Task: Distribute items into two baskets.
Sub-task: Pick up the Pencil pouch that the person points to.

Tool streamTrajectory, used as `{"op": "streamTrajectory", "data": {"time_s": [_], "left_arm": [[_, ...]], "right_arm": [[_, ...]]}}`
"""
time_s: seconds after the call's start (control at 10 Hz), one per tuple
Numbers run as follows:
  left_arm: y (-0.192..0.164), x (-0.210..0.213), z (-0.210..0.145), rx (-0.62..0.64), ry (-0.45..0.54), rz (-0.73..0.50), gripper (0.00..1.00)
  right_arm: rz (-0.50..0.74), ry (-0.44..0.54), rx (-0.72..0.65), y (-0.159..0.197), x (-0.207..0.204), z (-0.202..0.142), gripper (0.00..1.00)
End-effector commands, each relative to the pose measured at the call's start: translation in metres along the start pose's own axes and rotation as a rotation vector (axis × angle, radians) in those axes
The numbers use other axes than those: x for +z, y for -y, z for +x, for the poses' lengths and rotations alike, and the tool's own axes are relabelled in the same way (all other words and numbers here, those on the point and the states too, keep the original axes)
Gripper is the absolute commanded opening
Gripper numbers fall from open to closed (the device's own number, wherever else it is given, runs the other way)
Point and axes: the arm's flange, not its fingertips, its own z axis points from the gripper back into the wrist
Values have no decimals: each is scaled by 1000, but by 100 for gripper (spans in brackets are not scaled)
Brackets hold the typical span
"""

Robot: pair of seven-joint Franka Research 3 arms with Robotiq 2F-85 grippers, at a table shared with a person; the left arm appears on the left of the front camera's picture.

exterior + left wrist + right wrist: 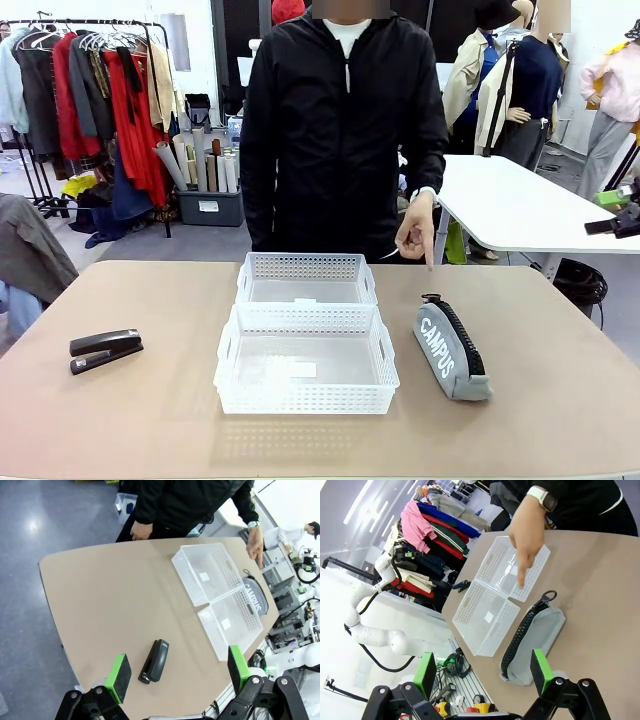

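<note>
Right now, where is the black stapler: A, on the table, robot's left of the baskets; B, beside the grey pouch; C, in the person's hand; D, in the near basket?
A: the stapler lies on the table left of the baskets, with the pouch on their right.

You can count two white baskets, the far basket (305, 268) and the near basket (305, 398). You have one grey pouch (450, 352) and one black stapler (105, 350), which makes two loose items. You also see one person (345, 140) and two grippers, the left gripper (177, 667) and the right gripper (482, 672).
</note>
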Motion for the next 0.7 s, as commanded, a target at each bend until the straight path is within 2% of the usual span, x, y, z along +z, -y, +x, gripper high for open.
{"op": "streamTrajectory", "data": {"time_s": [0.0,0.4,0.6], "left_arm": [[7,2,-3,-33,29,2,100],[13,-7,1,-46,1,5,100],[11,1,4,-25,5,2,100]], "right_arm": [[2,20,45,-8,-1,-11,100],[-31,1,61,-11,-8,-9,100],[4,2,19,-9,-1,-5,100]]}}
